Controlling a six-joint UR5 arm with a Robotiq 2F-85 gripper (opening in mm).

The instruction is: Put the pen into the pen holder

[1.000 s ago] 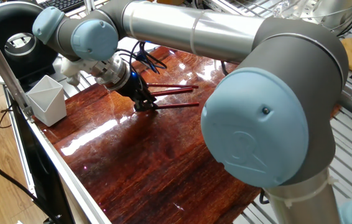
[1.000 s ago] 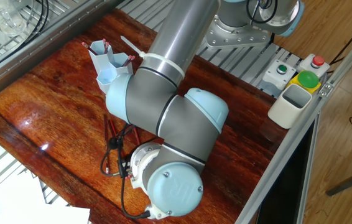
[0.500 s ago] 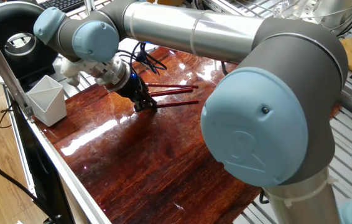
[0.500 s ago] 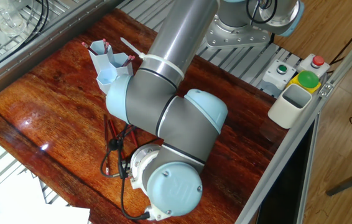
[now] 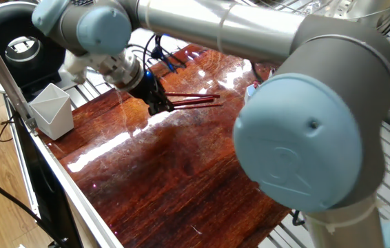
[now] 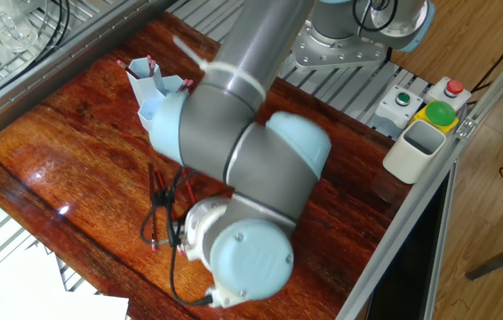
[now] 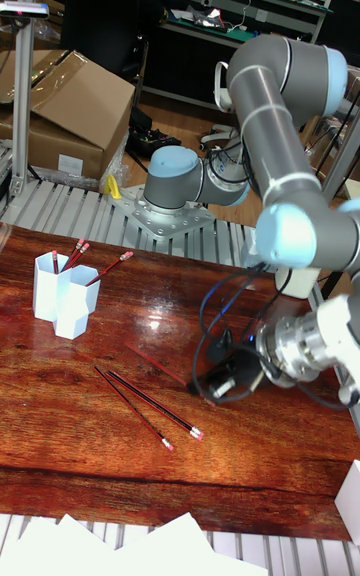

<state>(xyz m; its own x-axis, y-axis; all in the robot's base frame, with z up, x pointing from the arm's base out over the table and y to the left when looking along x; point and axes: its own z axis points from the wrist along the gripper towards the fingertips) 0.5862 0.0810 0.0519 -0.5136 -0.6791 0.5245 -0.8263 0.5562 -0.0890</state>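
Observation:
My gripper (image 5: 160,106) is shut on one end of a thin red pen (image 5: 196,103). The pen sticks out sideways just above the wooden table. In the tall fixed view the gripper (image 7: 205,386) holds the same pen (image 7: 158,366) low over the table's middle. The light blue pen holder (image 7: 60,293) stands well off to the left, with red pens inside it. In the other fixed view the pen holder (image 6: 149,87) shows at the table's far corner, and the arm hides the gripper.
Two more red pens (image 7: 145,406) lie side by side on the wood, just in front of the held one. A pale grey-white angular cup (image 5: 52,110) stands at the table's edge. A button box (image 6: 429,102) sits beside that cup (image 6: 414,149).
The gripper has risen a little from the table with the pen in it. The pen's free end now sits higher and closer to the other pen in the fixed view.

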